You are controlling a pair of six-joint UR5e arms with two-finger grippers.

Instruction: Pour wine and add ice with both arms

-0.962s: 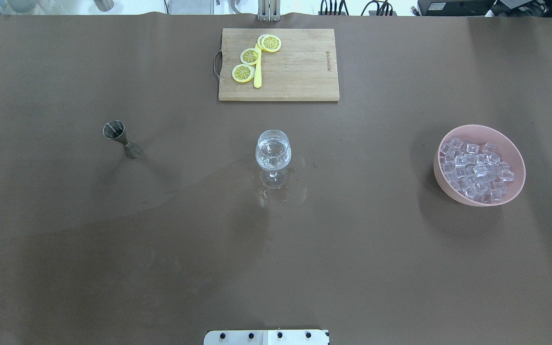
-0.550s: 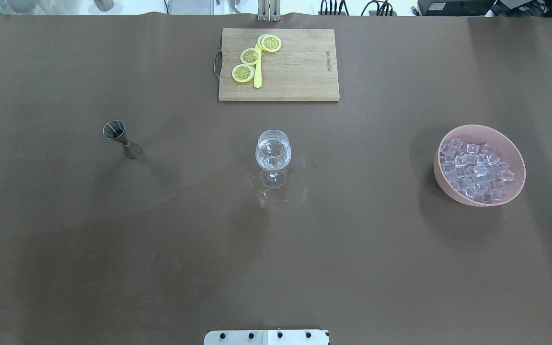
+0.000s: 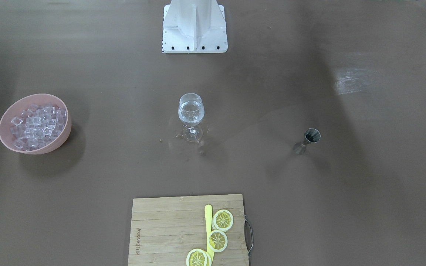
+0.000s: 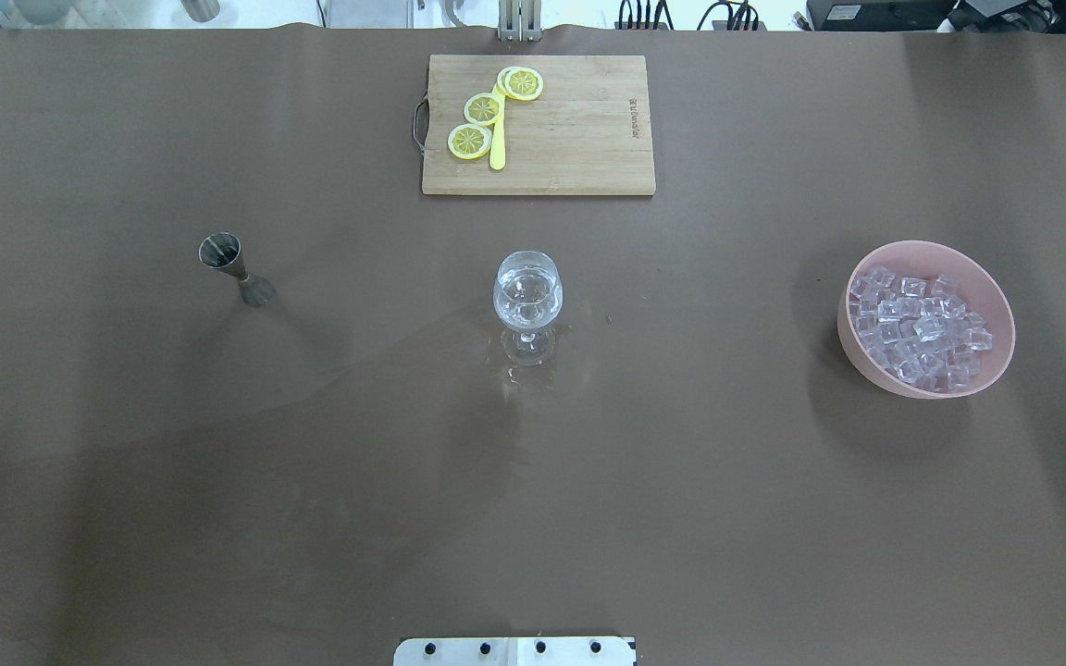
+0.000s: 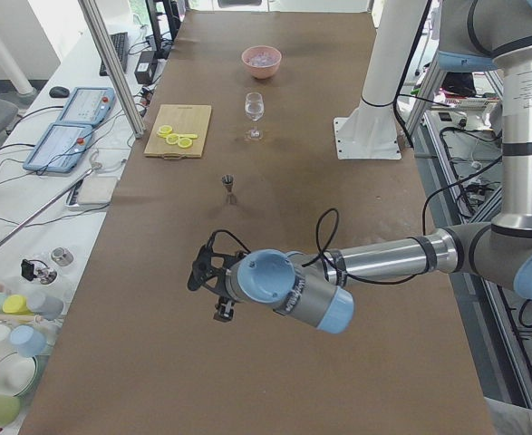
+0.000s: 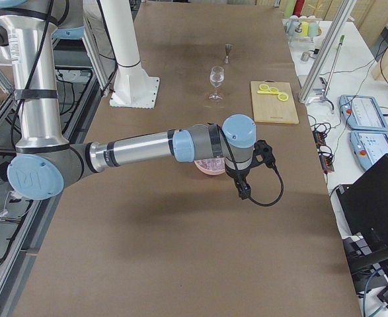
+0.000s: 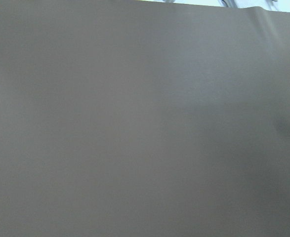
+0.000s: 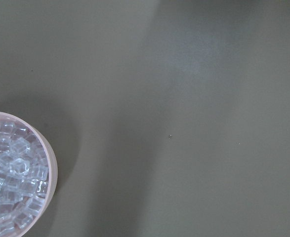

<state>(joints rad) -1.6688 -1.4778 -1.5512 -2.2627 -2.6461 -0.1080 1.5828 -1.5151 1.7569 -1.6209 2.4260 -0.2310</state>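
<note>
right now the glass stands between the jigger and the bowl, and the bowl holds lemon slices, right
No: the bowl holds ice, not lemon slices; those lie on the board, as the overhead view shows. The glass does stand between the jigger and the bowl.

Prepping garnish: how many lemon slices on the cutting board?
4 lemon slices on the cutting board near its handle: two separate, two overlapping at the far end, one partly covered.

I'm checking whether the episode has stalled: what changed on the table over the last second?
Nothing visibly changed in the overhead view. The glass, jigger, bowl of ice and cutting board sit where they were.
</note>
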